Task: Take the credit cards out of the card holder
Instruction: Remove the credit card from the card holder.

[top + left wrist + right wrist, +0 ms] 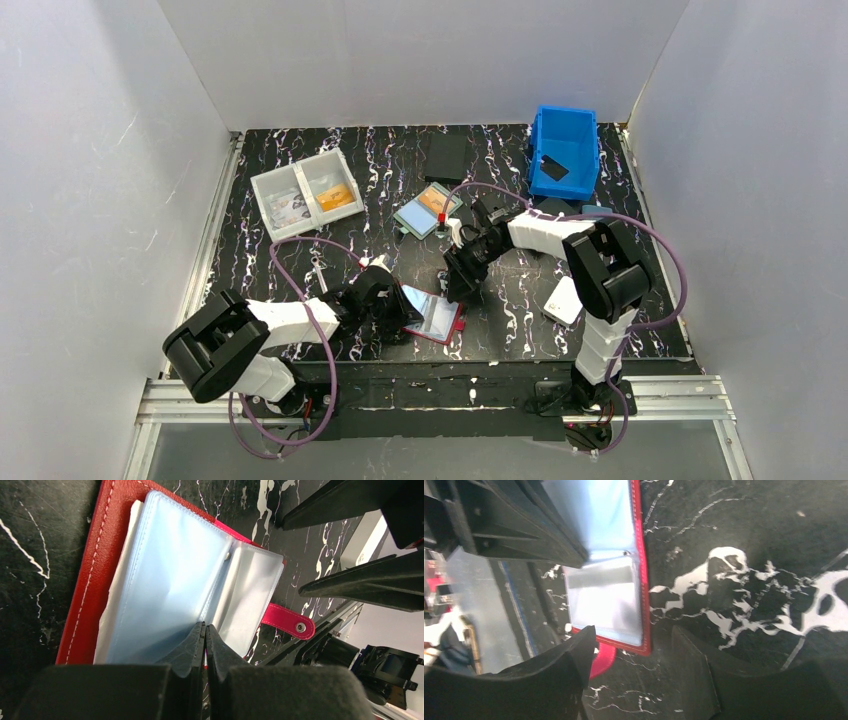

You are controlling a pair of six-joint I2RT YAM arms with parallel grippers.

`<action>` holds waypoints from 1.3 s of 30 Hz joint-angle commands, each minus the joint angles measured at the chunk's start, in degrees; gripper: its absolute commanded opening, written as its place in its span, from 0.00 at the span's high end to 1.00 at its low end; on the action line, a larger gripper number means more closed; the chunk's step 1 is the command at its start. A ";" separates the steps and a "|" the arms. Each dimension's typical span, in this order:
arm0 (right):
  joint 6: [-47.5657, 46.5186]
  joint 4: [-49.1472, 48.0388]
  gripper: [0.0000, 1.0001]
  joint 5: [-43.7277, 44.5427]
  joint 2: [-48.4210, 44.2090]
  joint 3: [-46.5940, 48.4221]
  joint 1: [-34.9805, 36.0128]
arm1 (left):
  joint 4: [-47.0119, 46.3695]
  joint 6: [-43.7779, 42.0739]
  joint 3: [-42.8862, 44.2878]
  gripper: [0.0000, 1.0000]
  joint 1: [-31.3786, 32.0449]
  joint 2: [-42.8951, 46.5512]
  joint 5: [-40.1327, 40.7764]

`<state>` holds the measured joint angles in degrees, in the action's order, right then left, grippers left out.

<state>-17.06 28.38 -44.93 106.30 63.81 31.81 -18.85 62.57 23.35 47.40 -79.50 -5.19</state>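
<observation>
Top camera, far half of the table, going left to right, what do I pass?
White divided tray → black pad → blue bin. The teal case is left out, since it overlaps the pad across the view.

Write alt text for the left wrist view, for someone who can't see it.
An open red card holder lies on a black marbled table, its pale blue sleeves spread and its snap tab to the right. The shut left gripper points at the sleeves' near edge; the right gripper hangs open at upper right.
</observation>
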 commanded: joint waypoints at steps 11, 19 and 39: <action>0.35 2.23 0.37 -5.07 3.08 1.22 1.58 | 2.00 -0.34 -2.04 1.00 -0.60 -1.44 -0.38; 0.09 1.56 0.41 -5.84 0.93 1.08 1.58 | 1.63 -0.15 -2.37 1.00 -0.64 -1.58 -0.35; -0.71 1.35 0.41 -3.54 -2.51 1.27 1.59 | 1.63 -0.16 -1.91 1.00 -0.58 -2.20 -0.61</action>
<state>-16.75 28.99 -48.05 105.75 63.96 33.12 -21.08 63.24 22.83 46.94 -80.38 -6.57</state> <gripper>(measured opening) 0.589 0.007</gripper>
